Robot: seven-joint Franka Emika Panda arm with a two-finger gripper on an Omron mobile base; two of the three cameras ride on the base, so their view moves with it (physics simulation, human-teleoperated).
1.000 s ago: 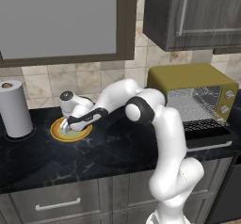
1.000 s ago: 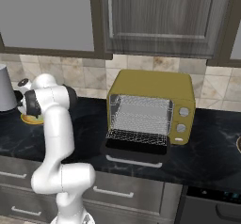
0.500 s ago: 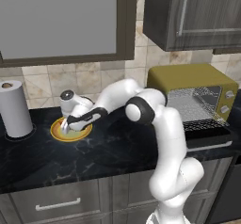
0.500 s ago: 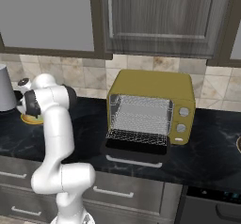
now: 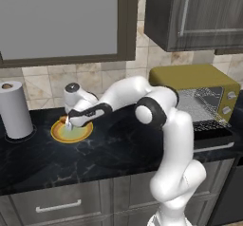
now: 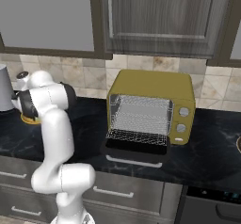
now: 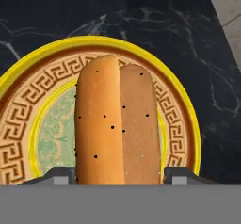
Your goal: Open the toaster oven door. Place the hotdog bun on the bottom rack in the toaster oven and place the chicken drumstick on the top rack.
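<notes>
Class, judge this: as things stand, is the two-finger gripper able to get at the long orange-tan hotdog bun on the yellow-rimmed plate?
Probably yes. The two-finger gripper sits right over the long orange-tan hotdog bun on the yellow-rimmed plate, one finger on each side, with nothing between them.

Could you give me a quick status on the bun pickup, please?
Gripper down over the plate, fingers either side of the hotdog bun. Grip not confirmed. Toaster oven door open, path clear.
</notes>
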